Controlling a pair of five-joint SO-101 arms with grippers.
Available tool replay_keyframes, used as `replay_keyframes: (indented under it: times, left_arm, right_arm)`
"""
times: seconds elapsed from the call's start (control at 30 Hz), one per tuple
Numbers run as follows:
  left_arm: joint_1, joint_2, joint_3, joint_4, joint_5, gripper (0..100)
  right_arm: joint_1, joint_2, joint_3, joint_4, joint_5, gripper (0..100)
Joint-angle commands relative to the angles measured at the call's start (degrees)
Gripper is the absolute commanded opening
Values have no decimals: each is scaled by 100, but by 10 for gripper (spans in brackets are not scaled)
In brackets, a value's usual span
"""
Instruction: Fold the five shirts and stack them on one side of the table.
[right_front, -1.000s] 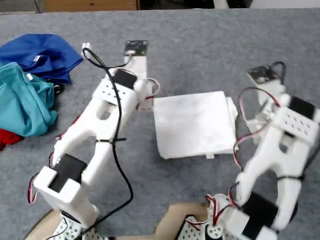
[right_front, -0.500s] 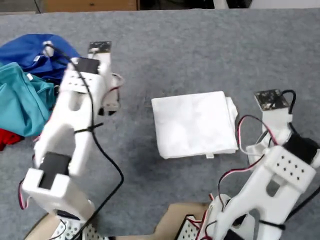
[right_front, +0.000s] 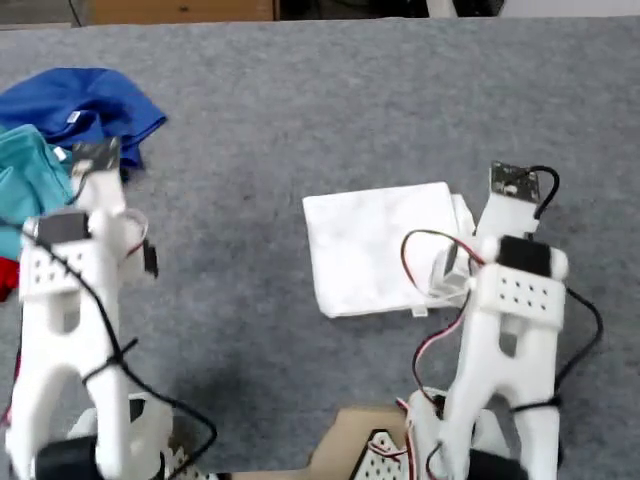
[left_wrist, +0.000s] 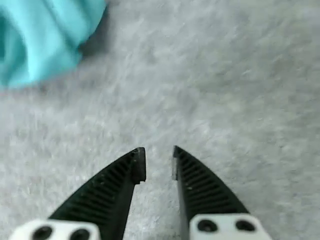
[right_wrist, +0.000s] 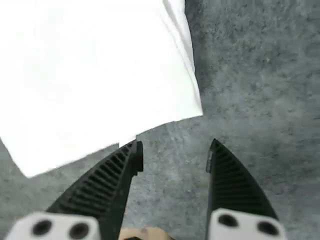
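Desk (right_front: 400, 100): grey cloth cover, wide bare stretch across the middle and far side.

Left arm (right_front: 65, 320): has swung away from the left edge of the white shirt (right_front: 385, 245) and now stands over by the heap of loose shirts at the left edge. Right arm (right_front: 510, 330): has come in from the right and now hangs over the white shirt's near right corner.

White shirt: folded to a flat rectangle, mid-desk, right of centre, unmoved. Layers peek out a little along its right edge. Reads as one shirt done, four to go.

Heap: blue shirt (right_front: 80, 105) farthest, teal shirt (right_front: 25, 165) just nearer, red shirt (right_front: 8, 275) at the desk's left margin. All crumpled. A fourth loose shirt can't be made out.

Right tool (right_wrist: 172, 157): jaws well apart, empty, over bare cloth just off the folded corner.

Left tool (left_wrist: 158, 162): jaws parted by a narrow slit, empty, over bare cloth, teal shirt near ahead.

Judgement: left is going for the next shirt. Bare room beyond the right arm suits a stack.
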Motion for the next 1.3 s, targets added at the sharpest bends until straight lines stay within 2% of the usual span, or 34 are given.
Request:
replay_keyframes:
  times: [0.0, 0.2, 0.53, 0.77, 1.1, 1.27]
  left_arm:
    - [-404, -734, 967, -325, -44, 129]
    - [-712, -1437, 1688, -325, -53, 129]
    - [-862, -1868, 1837, -316, -53, 129]
    - [-862, -1868, 1837, -316, -53, 129]
    - [-862, -1851, 1837, -316, -53, 129]
    - [-862, -1851, 1899, -334, -53, 129]
  right_arm:
    - [-145, 549, -40, -369, -422, 224]
    - [-127, 1684, -31, -870, -765, 223]
    - [-119, 2589, -31, -1749, -738, 217]
    - [-119, 2677, -31, -1864, -730, 27]
    - [-84, 2633, -163, -1820, -545, 4]
    - [435, 2633, -593, -1741, -422, 4]
